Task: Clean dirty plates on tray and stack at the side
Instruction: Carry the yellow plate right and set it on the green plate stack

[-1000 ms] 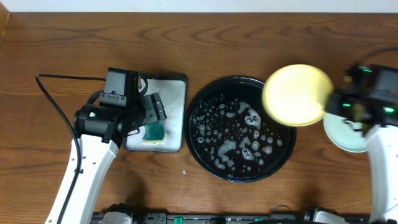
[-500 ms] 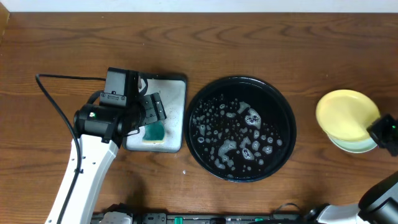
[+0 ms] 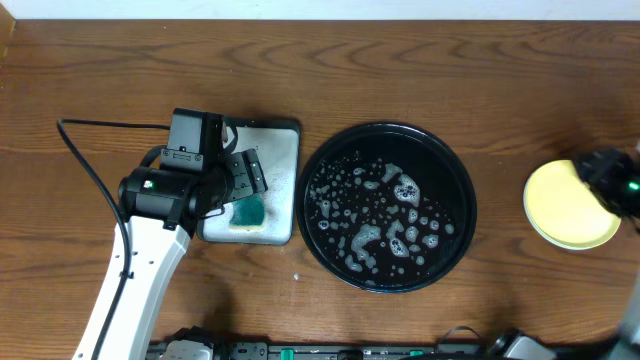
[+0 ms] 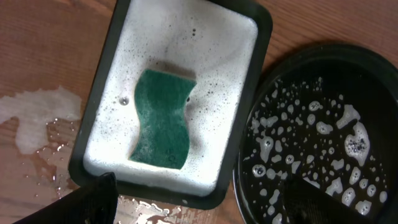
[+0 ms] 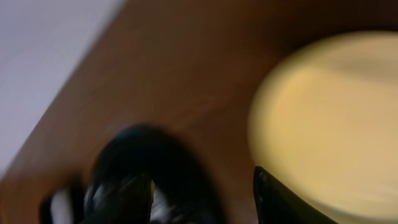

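Note:
The yellow plate (image 3: 566,205) lies flat on the table at the far right, clear of the black tray (image 3: 455,170); it also shows in the blurred right wrist view (image 5: 329,112). The two mint plates are hidden, apparently under it. The tray holds only foam and water and shows in the left wrist view too (image 4: 373,87). My right gripper (image 3: 612,184) is at the plate's right edge; its fingers (image 5: 205,190) are spread with nothing between them. My left gripper (image 3: 245,182) hovers open and empty (image 4: 196,210) over the sponge tray.
A small grey sponge tray (image 3: 285,135) full of foam stands left of the black tray and holds a green sponge (image 4: 161,118). Water is spilled on the wood by its near-left corner (image 4: 37,118). A black cable (image 3: 90,165) runs along the left arm.
The right arm carried the yellow plate from above the tray's right rim out to the right side and set it flat there. The left arm has not moved.

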Motion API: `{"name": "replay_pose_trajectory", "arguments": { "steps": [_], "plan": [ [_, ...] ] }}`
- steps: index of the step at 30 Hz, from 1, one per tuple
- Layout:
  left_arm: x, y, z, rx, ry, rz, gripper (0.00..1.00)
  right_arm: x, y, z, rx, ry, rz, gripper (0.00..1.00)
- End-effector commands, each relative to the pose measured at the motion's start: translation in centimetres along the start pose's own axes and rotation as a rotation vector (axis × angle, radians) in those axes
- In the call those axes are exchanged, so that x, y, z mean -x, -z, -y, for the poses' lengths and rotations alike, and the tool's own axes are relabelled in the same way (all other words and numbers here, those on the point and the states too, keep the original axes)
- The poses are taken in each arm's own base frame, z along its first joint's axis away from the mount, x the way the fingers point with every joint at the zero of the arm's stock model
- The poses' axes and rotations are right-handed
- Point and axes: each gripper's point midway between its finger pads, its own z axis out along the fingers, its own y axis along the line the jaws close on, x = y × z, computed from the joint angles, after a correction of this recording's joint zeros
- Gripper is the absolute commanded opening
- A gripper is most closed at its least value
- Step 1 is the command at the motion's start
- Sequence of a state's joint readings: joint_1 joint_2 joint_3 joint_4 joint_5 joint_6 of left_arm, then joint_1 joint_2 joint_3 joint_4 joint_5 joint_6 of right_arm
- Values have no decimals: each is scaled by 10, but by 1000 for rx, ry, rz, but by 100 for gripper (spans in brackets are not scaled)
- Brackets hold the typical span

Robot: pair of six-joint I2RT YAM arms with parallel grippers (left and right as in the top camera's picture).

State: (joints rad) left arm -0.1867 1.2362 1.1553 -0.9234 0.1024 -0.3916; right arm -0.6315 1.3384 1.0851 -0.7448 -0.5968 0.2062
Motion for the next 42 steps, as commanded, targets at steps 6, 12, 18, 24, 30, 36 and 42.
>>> {"name": "replay_pose_trajectory", "arguments": {
  "steps": [6,12,18,24,30,36,42],
  "plan": [
    [2,2,1,-1,-5,7,84,-108,87,-182,425,625,9,51],
    [2,2,1,-1,-5,7,84,-170,145,-222,651,821,11,99],
    [2,2,1,-1,-5,7,85,-192,169,-220,707,869,10,99],
    [2,2,1,-1,-5,7,84,-173,147,-182,432,922,87,99],
    [2,2,1,-1,-5,7,84,-138,124,-156,256,908,333,99],
    [2,2,1,-1,-5,7,85,-143,98,-132,288,896,527,99],
    [2,2,1,-1,-5,7,84,-153,64,-102,291,880,649,99]
  ]
}}
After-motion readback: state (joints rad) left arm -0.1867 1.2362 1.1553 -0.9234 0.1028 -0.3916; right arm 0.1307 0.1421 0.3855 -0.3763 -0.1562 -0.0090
